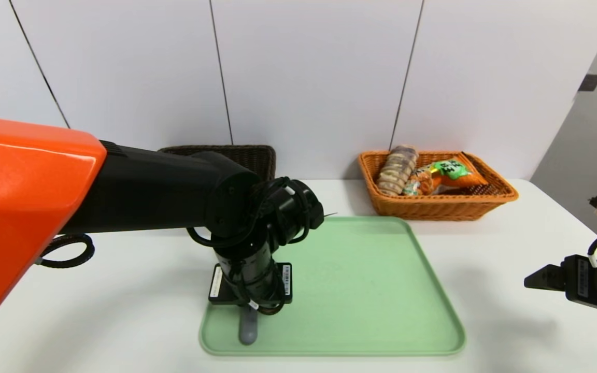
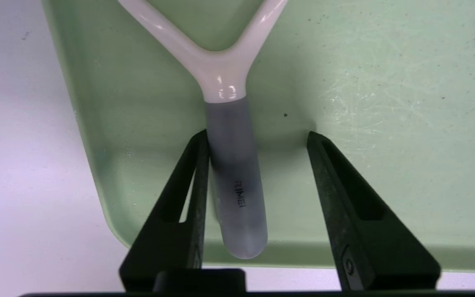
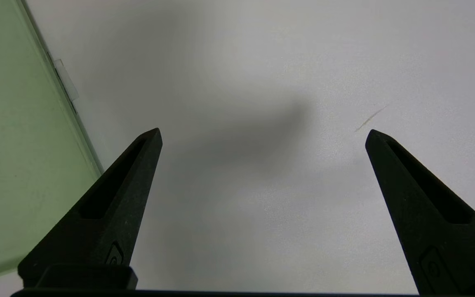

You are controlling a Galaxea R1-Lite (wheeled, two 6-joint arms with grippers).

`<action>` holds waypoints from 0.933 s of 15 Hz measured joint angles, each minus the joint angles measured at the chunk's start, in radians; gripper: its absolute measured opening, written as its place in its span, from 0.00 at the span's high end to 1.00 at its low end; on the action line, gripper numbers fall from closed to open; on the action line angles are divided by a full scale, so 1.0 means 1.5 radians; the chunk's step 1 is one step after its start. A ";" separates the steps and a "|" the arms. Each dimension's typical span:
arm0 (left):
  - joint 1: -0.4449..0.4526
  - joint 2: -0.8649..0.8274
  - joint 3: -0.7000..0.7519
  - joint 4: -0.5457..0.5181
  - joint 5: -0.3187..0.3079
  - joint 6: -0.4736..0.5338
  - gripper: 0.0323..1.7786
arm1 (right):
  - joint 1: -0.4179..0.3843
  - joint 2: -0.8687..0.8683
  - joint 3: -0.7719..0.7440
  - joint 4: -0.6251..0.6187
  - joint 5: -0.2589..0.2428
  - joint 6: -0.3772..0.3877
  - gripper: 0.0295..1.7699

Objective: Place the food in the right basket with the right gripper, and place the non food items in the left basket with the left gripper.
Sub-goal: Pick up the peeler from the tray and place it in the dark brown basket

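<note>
The left gripper (image 2: 259, 138), jaws partly open, straddles the peeler (image 2: 237, 165) at the tray's (image 1: 376, 311) seven o'clock, the only item seen left to sort. Bread (image 1: 398, 168) and snack bag (image 1: 458, 172) fill the orange basket (image 1: 433, 210) at one o'clock; the right gripper, wide, idles at three.

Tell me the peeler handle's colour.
Grey handle, shown best in the left wrist view.

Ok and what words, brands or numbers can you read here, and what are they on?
"RIMEI", on the grey handle of the peeler.
Green label on the orange snack bag: characters too small to read.
Stickers on the left gripper and right gripper: too small to read.
</note>
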 joint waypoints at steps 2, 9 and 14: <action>0.000 0.001 0.002 0.001 0.000 0.000 0.86 | 0.000 0.000 -0.001 -0.001 0.001 0.001 0.03; 0.000 -0.011 0.000 0.005 -0.001 0.000 0.86 | 0.001 0.002 -0.002 0.000 0.001 0.002 0.03; 0.000 -0.082 -0.105 0.017 -0.003 0.032 0.86 | 0.000 0.003 -0.001 0.000 0.004 0.001 0.03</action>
